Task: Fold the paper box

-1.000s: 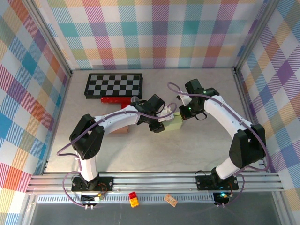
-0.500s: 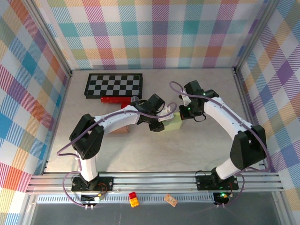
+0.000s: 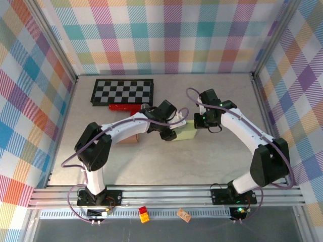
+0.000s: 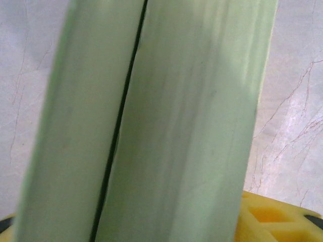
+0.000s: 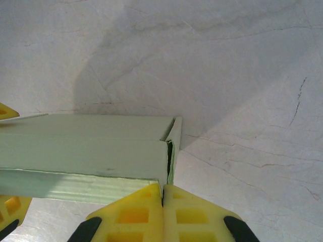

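Left pincer: I read it clamped across the paper box, pale green panels between its yellow fingers.
Right pincer: closed, tips pressed together at the paper box's open corner; whether a flap is pinched, I cannot tell.
Paper box: on the table, between both pincers, touching each.

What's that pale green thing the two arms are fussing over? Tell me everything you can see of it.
It is a small paper box, pale green and matte like thin card, lying on the grey table. Close up, two long panels meet along a dark seam, and one end has a narrow flap slightly ajar. The left gripper straddles one end, apparently clamping it. The right gripper, fingers shut, sits at the opposite corner.
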Robot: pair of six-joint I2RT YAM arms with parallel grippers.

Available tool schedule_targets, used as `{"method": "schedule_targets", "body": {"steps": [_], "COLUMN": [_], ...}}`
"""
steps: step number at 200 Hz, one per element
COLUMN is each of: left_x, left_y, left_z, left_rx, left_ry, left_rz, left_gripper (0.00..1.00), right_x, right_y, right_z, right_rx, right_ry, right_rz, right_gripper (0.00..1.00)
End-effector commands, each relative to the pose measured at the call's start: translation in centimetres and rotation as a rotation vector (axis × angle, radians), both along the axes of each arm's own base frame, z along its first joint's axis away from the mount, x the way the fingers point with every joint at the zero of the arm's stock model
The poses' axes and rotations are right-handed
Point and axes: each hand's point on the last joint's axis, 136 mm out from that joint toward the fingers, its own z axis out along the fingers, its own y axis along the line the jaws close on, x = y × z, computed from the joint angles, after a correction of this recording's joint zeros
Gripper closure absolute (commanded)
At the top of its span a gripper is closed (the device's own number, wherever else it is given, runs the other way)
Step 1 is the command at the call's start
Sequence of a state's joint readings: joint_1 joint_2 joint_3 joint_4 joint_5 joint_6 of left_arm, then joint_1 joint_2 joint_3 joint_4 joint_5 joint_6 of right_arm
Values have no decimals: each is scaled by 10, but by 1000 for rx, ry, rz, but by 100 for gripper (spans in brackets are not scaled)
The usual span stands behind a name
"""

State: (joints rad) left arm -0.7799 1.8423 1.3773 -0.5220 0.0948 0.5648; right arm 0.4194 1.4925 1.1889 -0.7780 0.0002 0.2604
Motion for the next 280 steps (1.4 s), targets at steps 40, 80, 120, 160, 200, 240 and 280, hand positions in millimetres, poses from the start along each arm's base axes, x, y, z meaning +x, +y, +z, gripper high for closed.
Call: {"method": "schedule_targets", "body": {"steps": [40,80,120,160,200,240,280], "left_x": [5,8,0,-2,-4,0,25], "left_y": [3,2,9,11,11,7,40], "left_z": [1,7,7,14,23,42,82], "left_rx": [-5,-26,-51,-89,-141,-218,-285], "left_ry": [2,3,37,47,61,79,50], "left_rz": [28,60,123,184,233,304,585], "left_gripper": [45,44,41,37,35,36,42], "right_x": [-13,-16,-13,-12,-12,-13,-13], "right_y": [-7,-12,-11,-7,-3,-3,-3], "right_z": [-7,-13,-6,-9,-12,-13,-10], "right_rx": [-31,-55,-55,-70,-91,-100,-113], "right_ry": [53,9,-50,-38,-37,-27,-11], "right_rz": [-52,-61,-75,-80,-80,-85,-92], "right_gripper": [100,100,100,100,100,100,100]}}
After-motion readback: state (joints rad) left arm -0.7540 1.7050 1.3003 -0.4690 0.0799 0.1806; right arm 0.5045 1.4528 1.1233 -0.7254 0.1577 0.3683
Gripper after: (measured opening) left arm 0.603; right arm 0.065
